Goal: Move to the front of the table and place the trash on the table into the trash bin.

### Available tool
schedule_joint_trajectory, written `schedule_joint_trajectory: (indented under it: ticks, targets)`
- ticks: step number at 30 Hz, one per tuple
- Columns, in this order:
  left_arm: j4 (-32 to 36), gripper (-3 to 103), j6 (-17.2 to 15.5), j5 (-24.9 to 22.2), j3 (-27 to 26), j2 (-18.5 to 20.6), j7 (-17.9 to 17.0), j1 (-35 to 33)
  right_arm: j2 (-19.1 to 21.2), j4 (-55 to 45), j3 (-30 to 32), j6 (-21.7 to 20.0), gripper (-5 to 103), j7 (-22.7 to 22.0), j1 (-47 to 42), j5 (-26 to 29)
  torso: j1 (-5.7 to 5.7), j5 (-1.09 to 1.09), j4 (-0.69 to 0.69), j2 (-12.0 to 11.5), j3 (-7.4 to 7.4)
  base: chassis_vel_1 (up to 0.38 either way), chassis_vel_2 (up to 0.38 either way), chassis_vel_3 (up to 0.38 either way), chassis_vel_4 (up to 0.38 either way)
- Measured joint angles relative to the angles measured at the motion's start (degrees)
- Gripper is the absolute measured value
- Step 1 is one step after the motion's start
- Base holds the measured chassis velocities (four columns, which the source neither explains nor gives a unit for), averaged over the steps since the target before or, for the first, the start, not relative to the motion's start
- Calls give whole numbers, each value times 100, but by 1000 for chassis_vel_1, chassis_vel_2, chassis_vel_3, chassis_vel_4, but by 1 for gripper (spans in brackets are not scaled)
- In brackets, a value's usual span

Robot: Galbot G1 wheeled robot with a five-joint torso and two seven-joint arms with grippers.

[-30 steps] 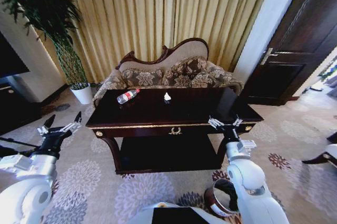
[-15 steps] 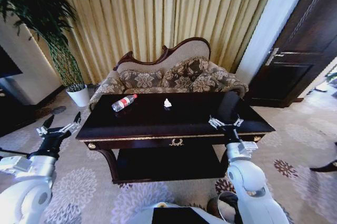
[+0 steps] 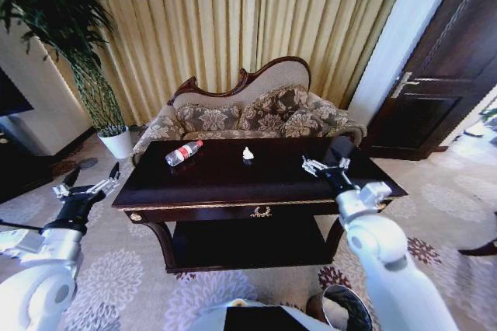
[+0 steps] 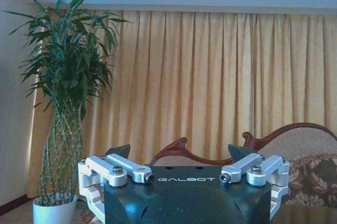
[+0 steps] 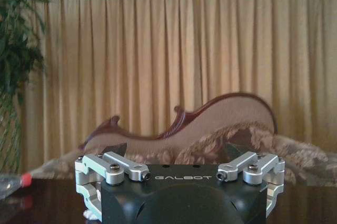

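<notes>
Here, the right gripper [image 3: 324, 165], fingers spread and empty, hovers over the table [image 3: 233, 183]; crumpled paper [image 3: 248, 153] lies to its left, nearer than the bottle [image 3: 183, 151].

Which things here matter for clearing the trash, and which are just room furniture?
Job: table; bottle; crumpled paper; trash bin; right gripper over the table; left gripper beside it.
Not job: sofa; potted plant; curtains; door.
</notes>
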State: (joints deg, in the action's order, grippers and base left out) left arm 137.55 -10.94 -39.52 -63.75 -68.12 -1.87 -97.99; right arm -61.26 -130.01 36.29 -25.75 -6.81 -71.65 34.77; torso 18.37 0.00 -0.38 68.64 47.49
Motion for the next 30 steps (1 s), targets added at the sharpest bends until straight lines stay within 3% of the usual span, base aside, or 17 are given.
schedule_joint_trajectory:
  ticks: [12,22,30]
  targets:
    - [-76,100,-20,238,-97,-358,-112,-101,424,1324,-796,-102,100,-1,1546,498,0,0,1,-1,0,0,0,0,0]
    - [152,100,-181,523,60,-692,-182,-149,469,2080,-2252,-172,100,0,2711,417,0,1,0,0,0,0,0,0,0]
    - [303,100,-86,735,-118,-884,-168,-485,297,2711,-3396,-1159,100,1,4085,649,0,-1,3,0,0,0,0,0,0]
